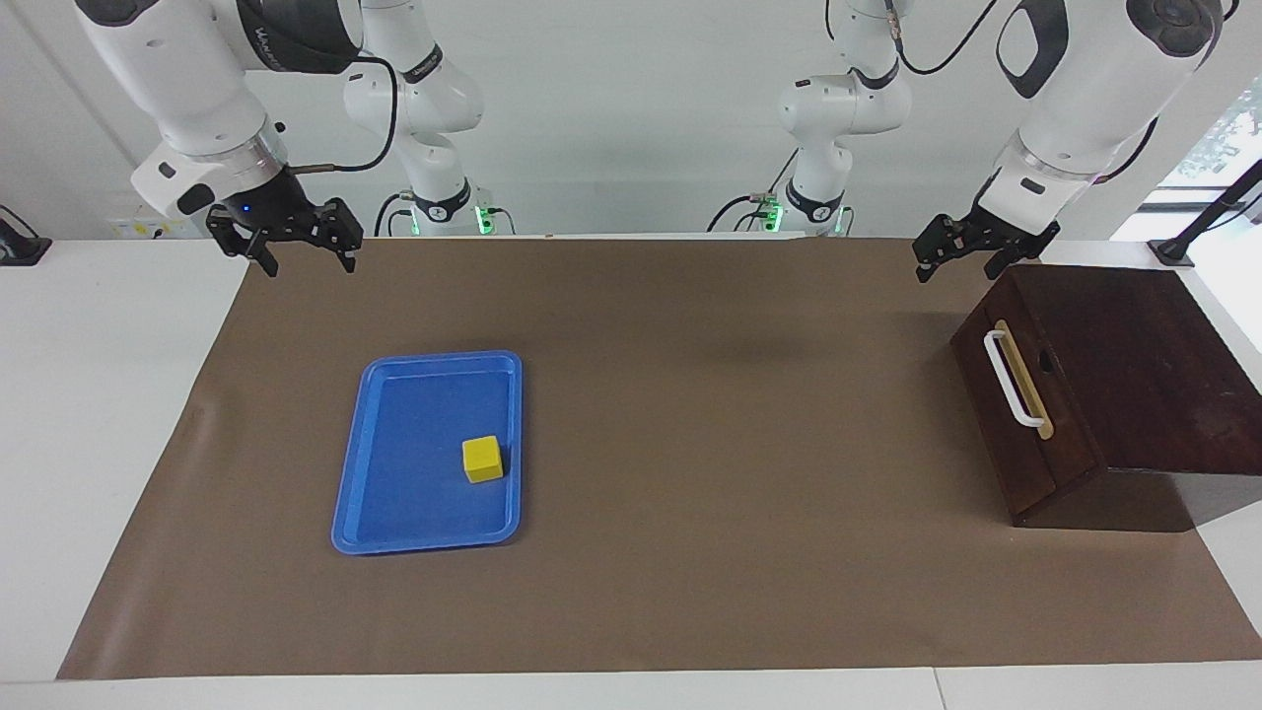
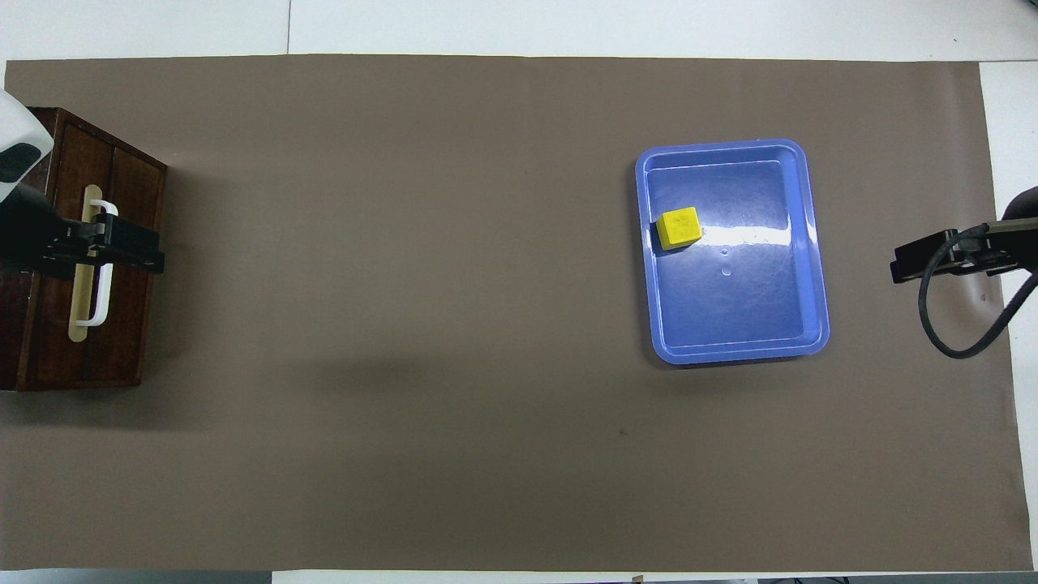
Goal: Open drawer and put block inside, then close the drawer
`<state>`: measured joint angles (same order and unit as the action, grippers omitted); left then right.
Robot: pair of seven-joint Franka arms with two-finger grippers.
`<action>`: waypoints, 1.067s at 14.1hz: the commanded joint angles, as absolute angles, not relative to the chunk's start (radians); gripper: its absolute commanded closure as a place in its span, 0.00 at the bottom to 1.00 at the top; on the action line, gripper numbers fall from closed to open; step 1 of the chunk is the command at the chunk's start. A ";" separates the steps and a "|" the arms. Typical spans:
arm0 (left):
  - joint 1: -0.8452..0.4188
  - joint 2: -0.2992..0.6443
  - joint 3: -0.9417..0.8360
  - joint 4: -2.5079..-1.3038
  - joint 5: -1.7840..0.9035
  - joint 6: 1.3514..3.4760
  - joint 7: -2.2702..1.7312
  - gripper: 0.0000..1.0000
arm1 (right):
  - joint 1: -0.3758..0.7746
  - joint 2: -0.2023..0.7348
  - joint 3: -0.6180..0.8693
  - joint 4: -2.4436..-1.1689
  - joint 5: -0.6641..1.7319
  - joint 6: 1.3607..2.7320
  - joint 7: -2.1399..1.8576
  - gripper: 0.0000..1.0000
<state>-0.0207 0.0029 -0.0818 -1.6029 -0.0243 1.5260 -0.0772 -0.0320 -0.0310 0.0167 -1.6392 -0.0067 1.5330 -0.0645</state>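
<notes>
Brown mat (image 1: pixel 690 444), block (image 1: pixel 482 459) in tray (image 1: pixel 394 532), drawer (image 1: pixel 1025 414) closed; left tool (image 1: pixel 961 254) and right tool (image 1: pixel 296 244) both released, empty, aloft.

The left arm's black two-finger gripper (image 1: pixel 951 253) hangs in the air, wrist angled downward, its fingers (image 1: pixel 925 264) spread apart and holding nothing. The right arm's black two-finger gripper (image 1: pixel 306 247) also hangs raised, wrist tilted, its fingers (image 1: pixel 266 258) parted and empty. Both white arms descend steeply from above.
</notes>
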 commanded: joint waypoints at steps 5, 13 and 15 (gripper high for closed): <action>-0.020 -0.012 -0.075 -1.618 -0.031 1.543 -0.063 0.00 | -0.049 -0.043 0.026 -1.646 -0.020 1.549 -0.089 0.00; -0.034 -0.060 -0.075 -1.770 0.090 1.748 -0.067 0.00 | -0.040 -0.043 0.026 -1.651 -0.063 1.572 -0.132 0.00; -0.028 -0.054 -0.075 -1.810 0.124 1.810 -0.069 0.00 | -0.044 -0.044 0.026 -1.661 -0.055 1.589 -0.098 0.00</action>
<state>-0.0220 -0.0131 -0.0834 -1.7244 0.0785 1.7365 -0.0771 -0.0320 -0.0313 0.0174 -1.6387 -0.0404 1.5595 -0.1049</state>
